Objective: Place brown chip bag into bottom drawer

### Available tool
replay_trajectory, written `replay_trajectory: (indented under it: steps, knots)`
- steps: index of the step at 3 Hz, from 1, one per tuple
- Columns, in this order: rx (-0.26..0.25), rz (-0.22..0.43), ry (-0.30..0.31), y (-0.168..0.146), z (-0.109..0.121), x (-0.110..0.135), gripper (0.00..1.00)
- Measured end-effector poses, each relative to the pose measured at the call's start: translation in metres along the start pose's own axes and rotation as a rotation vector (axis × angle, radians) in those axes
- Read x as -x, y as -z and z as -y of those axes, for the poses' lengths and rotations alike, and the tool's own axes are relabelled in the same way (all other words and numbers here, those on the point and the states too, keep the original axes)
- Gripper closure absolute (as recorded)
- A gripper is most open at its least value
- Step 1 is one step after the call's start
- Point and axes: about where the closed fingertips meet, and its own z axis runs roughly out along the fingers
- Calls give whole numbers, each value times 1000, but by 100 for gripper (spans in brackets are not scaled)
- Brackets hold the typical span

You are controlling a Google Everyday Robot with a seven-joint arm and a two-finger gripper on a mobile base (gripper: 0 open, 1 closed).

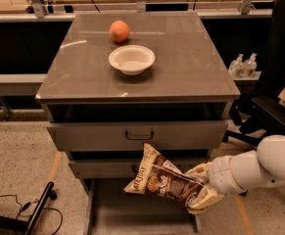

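The brown chip bag (161,182) is held tilted in the air, its far end pointing up and left, over the pulled-out bottom drawer (141,216). My gripper (200,194) comes in from the right on a white arm and is opening around the bag's right end. The bag hangs in front of the middle drawer and above the tray's right half, not touching the tray floor. The tray's front part is cut off by the bottom of the view.
A white bowl (131,59) and an orange (119,31) sit on the grey cabinet top (191,62). Two grey drawers with black handles (139,135) are above the tray. A black office chair (274,102) stands at right, cables and a black bar (34,214) lie at left.
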Motion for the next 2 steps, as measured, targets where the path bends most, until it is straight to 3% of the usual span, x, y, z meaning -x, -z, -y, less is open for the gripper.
replay_trajectory:
  steps: [2]
  knots:
    - [5, 2, 2, -2, -1, 1, 36]
